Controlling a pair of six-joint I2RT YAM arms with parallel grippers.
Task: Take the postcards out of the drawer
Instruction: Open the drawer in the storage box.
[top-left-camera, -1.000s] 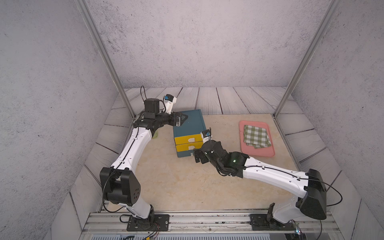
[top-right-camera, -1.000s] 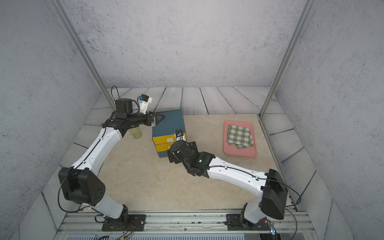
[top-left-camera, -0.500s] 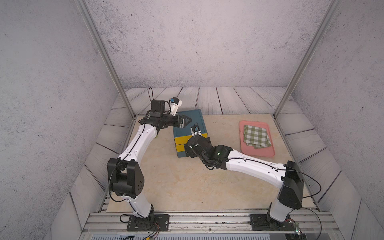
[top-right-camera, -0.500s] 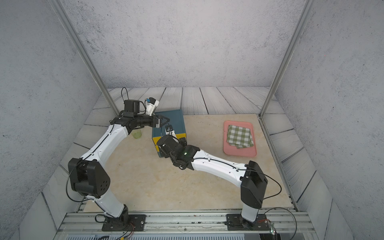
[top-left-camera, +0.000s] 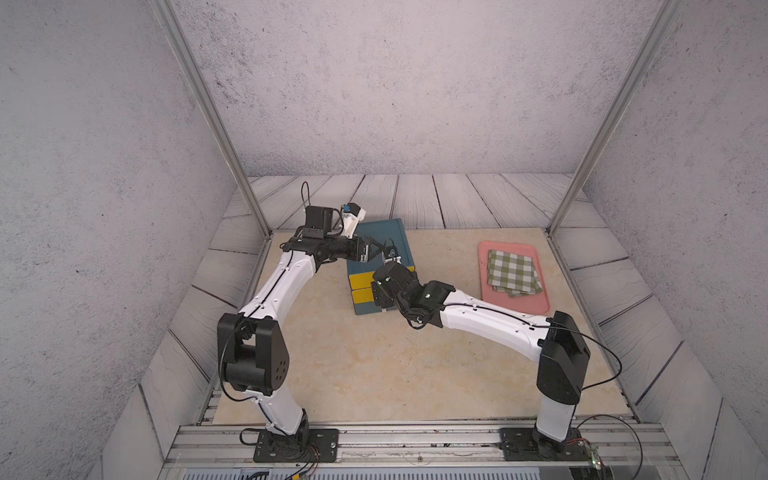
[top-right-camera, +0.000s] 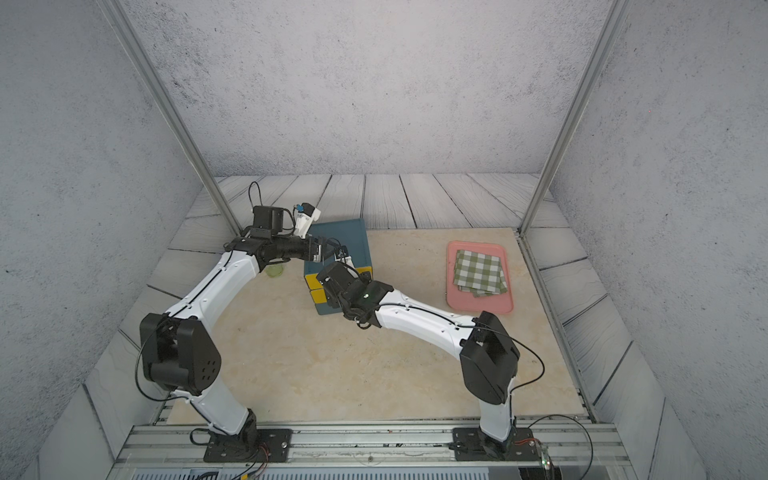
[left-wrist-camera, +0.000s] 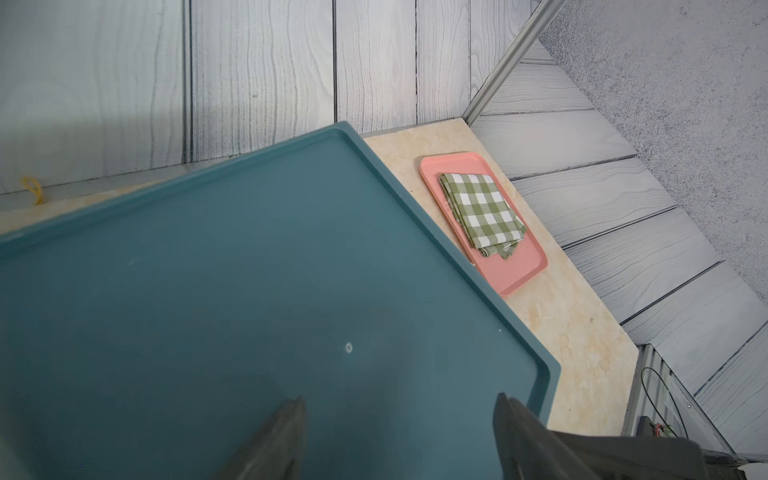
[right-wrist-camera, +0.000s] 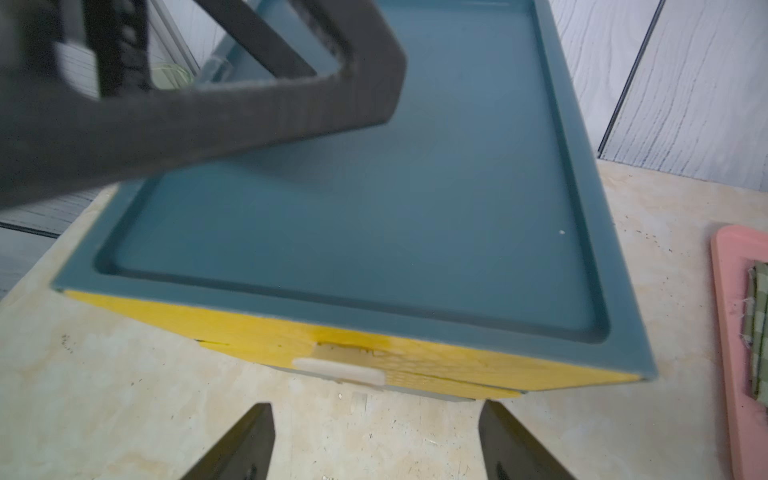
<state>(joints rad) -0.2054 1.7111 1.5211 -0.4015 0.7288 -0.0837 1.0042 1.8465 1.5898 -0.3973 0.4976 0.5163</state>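
A: Step?
B: Opening the drawer (right-wrist-camera: 457, 374). It is shut; postcards unseen, presumably inside. Right gripper (right-wrist-camera: 376, 406) wide, empty, just before the handle (right-wrist-camera: 338, 370). Left gripper (left-wrist-camera: 399, 399) wide, empty, over the cabinet (left-wrist-camera: 208, 291) top.
A: Next?
B: Probably catch the handle and pull straight, left steadying the cabinet.

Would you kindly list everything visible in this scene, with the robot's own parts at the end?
drawer unit: one, teal, towards the back of the table, left of centre.
drawer fronts: two, yellow, stacked, both look shut.
handle: one seen, white, on a yellow front.
postcards: none in view.
tray: one, pink, right of the drawer unit, apart from it.
cloth: one, green-and-white checked, folded, on the tray.
small object: one, pale green, left of the drawer unit, partly hidden; kind unclear.
table: one, beige marbled.
left gripper: black, open, over the unit's top.
right gripper: black, open, facing the handle.
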